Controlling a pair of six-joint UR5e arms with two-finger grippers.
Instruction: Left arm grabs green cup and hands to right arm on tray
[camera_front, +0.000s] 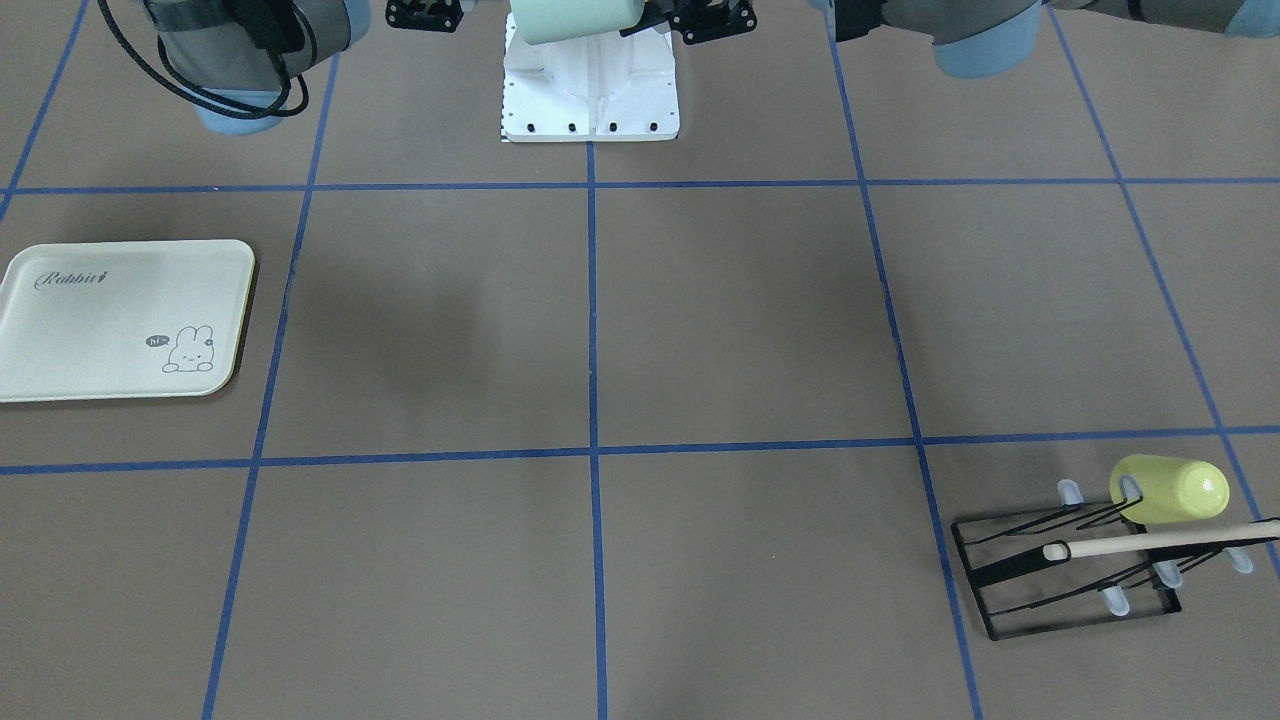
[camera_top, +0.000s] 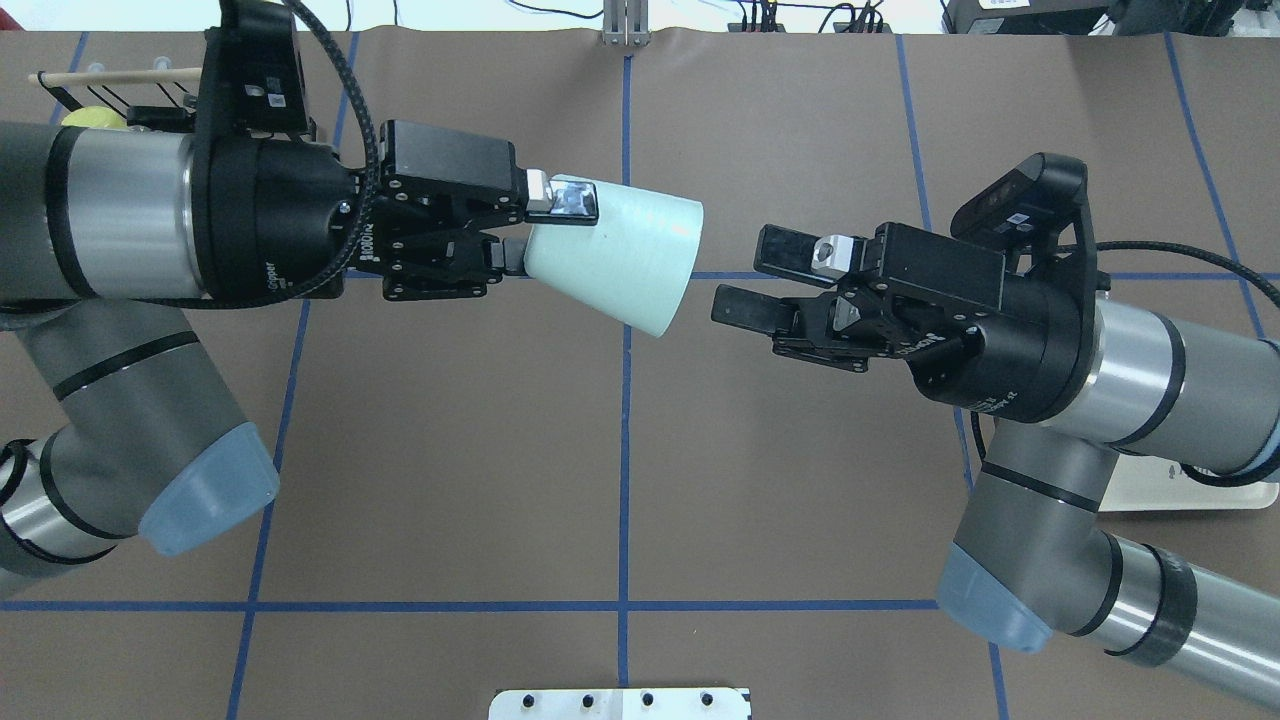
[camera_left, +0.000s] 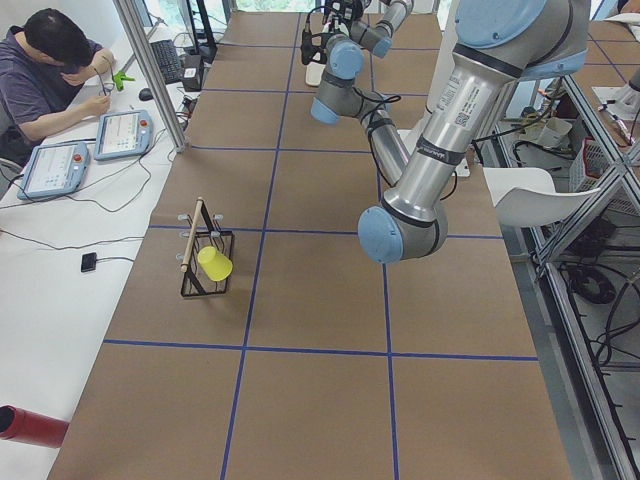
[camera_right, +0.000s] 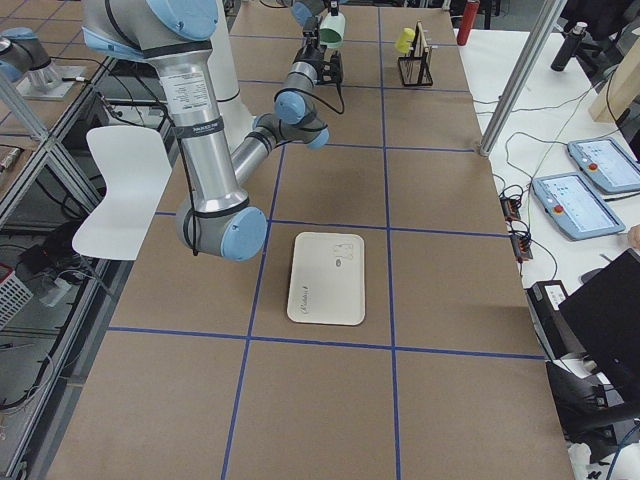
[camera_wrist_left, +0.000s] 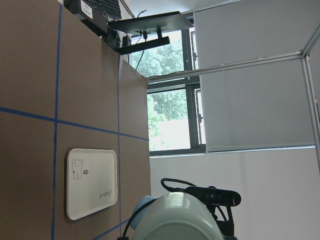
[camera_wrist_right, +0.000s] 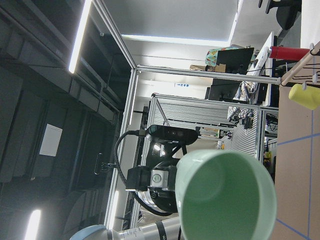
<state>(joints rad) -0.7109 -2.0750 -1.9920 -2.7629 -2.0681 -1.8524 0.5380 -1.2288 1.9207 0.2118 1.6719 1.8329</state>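
Black left gripper (camera_top: 537, 228) pinching the green cup (camera_top: 620, 255) by its base

Held on its side in mid-air, the cup's mouth faces the right gripper (camera_top: 743, 276), whose jaws are spread near the rim, not touching. Well apart on the right the tray (camera_front: 90, 330) lies flat on the table (camera_front: 760, 330); far left, a yellow-green cup (camera_front: 1170, 490) rests on a black rack (camera_front: 1005, 568).

mint-green cup (camera_top: 620, 250), cream tray (camera_front: 100, 300) w/ bunny print, yellow-green cup (camera_front: 1170, 490), blue-grid brown table (camera_front: 750, 320)

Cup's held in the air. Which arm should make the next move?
Right. The right claw is open and faces the mouth of the green cup across a gap; the left claw only holds its base.
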